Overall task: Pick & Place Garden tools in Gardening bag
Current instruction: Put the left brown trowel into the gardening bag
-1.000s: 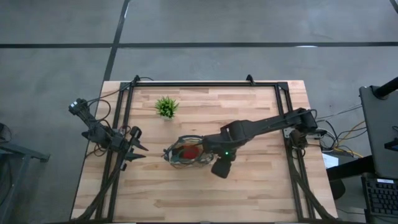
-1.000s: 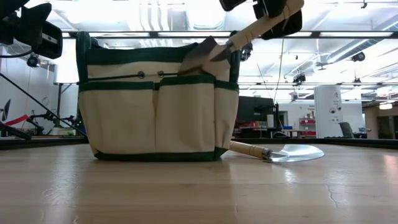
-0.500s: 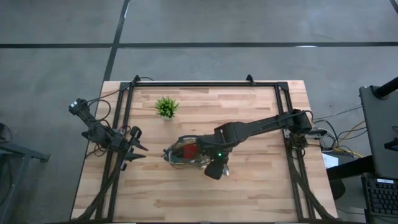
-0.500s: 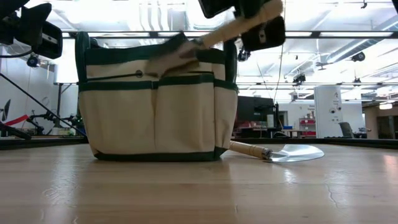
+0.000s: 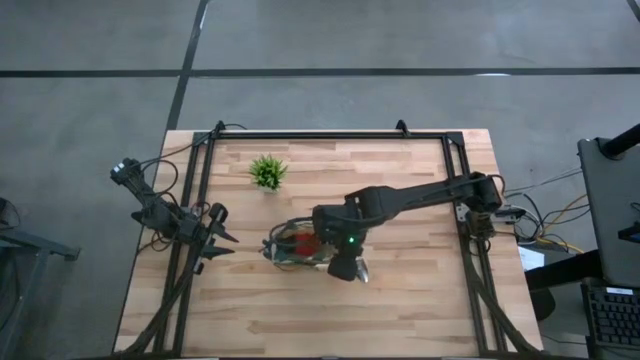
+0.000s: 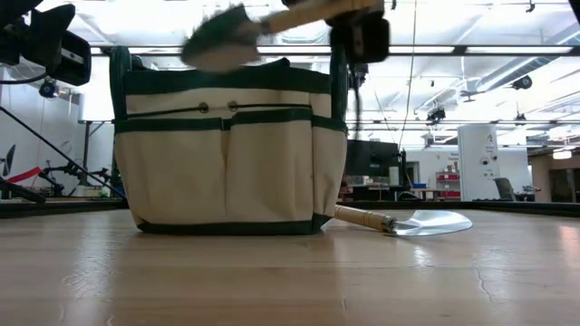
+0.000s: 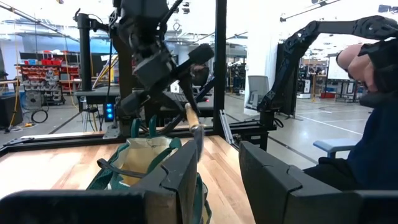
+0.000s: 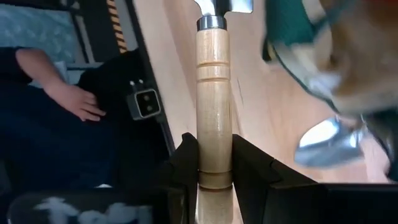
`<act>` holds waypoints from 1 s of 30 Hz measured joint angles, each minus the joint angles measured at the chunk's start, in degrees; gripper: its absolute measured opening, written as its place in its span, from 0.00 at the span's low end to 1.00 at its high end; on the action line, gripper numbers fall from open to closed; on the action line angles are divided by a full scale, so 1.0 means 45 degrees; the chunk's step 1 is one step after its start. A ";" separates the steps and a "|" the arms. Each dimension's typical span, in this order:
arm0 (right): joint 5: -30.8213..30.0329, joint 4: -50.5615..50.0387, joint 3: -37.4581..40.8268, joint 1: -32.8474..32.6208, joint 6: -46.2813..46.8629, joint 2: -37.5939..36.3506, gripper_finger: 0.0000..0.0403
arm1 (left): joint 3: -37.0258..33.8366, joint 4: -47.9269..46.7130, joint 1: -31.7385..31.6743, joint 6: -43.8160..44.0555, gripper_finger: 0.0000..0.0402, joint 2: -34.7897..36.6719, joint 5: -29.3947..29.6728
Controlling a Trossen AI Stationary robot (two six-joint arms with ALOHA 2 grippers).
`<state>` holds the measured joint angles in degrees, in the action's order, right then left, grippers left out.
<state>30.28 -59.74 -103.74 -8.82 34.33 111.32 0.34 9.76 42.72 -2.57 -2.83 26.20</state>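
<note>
The tan gardening bag point(image 5: 292, 248) with green trim stands upright mid-table point(image 6: 231, 149); something red point(image 5: 306, 243) shows inside it. My right gripper point(image 8: 214, 158) hangs over the bag's right side point(image 5: 328, 238), shut on a wooden-handled garden tool point(image 6: 272, 23) whose dark metal blade point(image 6: 217, 41) floats just above the bag's rim. A second trowel point(image 6: 421, 222) lies flat on the table beside the bag. My left gripper point(image 5: 226, 245) waits open at the table's left edge, with nothing between its fingers point(image 7: 217, 180). My right gripper pinches the tool's wooden handle near its free end point(image 8: 214, 163) between its two fingers. The handle runs on forward along the fingers to a metal collar point(image 8: 213, 22). The tool is lifted clear, close to level, with its blade over the bag's opening.
A small spiky green plant point(image 5: 267, 172) stands at the far left of the table. Black frame rails point(image 5: 200, 200) run along the left, right and far edges. A seated person point(image 8: 56, 118) is beside the table. Bare wood lies along the near edge.
My right gripper has moved toward the table's left edge over the bag and rolled. The tool has tipped from slanting down, blade at the bag's right rim, to nearly level, and its blade has swung up and across above the opening.
</note>
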 joint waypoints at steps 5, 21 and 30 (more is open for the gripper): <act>-0.0220 0.0918 0.0000 -0.0333 -0.1230 -0.0202 0.16 | 0.0000 -0.0013 0.0003 0.0000 0.31 0.0000 0.0002; -0.2495 0.6084 0.0374 -0.2170 -0.4269 -0.0445 0.16 | 0.0000 -0.0010 0.0005 0.0001 0.31 0.0000 0.0000; -0.2549 1.1410 0.2533 -0.3329 -0.4677 -0.0475 0.16 | 0.0039 -0.0014 0.0002 0.0000 0.31 0.0000 0.0005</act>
<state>18.81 -8.39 -92.35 -23.80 13.29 109.19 0.51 9.69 42.73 -2.57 -2.83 26.22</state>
